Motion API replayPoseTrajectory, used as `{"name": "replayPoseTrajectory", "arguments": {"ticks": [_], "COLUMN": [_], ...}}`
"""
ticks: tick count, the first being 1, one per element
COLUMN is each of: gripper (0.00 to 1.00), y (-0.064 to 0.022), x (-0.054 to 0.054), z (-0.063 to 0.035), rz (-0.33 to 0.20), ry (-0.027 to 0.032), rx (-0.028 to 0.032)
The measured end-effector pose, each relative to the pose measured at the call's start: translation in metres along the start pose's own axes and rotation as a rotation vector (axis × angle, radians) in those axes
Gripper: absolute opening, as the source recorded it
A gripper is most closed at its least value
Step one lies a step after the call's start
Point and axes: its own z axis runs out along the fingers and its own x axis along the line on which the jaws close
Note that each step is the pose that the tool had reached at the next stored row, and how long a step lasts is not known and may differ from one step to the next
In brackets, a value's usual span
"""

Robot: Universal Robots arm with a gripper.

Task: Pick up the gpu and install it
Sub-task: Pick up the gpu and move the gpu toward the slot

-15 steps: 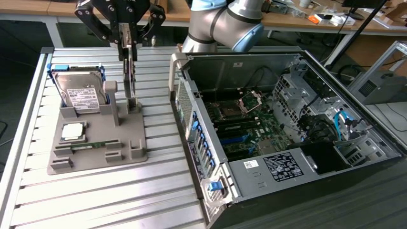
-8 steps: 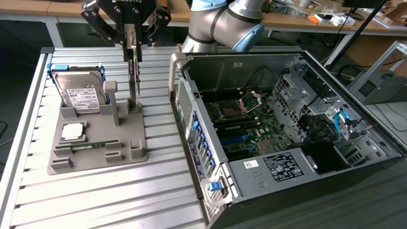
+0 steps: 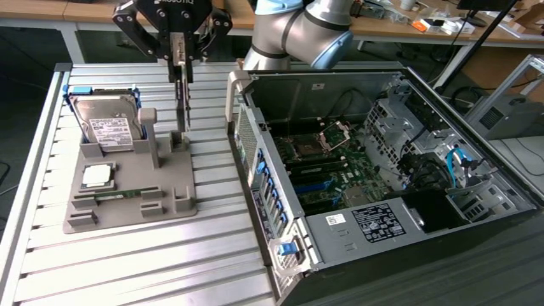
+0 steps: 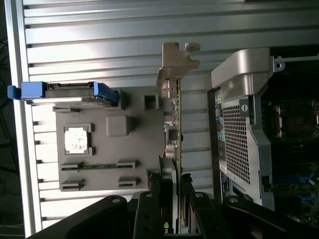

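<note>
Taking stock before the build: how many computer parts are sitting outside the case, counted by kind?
hard drive: 1
processor chip: 1
memory stick: 1
graphics card: 1
Total: 4

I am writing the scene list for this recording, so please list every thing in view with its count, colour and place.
gpu: one, tan-brown, edge-on, upright over the holder's side nearest the case.
hard drive: one, silver with white label, blue frame, upright at the holder's far end.
processor chip: one, silver, flat on the holder.
memory stick: one, green, lying in the holder.
holder: one, grey, on the table.
table: one, silver, slatted.
computer case: one, silver and black, open, exterior view's right.
arm: one, grey, behind the case.
gripper: one, black, shut on the gpu.
</note>
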Motion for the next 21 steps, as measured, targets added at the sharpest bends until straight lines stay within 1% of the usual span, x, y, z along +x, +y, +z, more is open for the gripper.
{"name": "replayPoseTrajectory", "arguments": {"ticks": [21], "gripper": [0.27], "y": [0.0005], "x": [-0.0094], "z": [0.0002], "rz": [0.0], "ry": [0.0], "rx": [0.0]}}
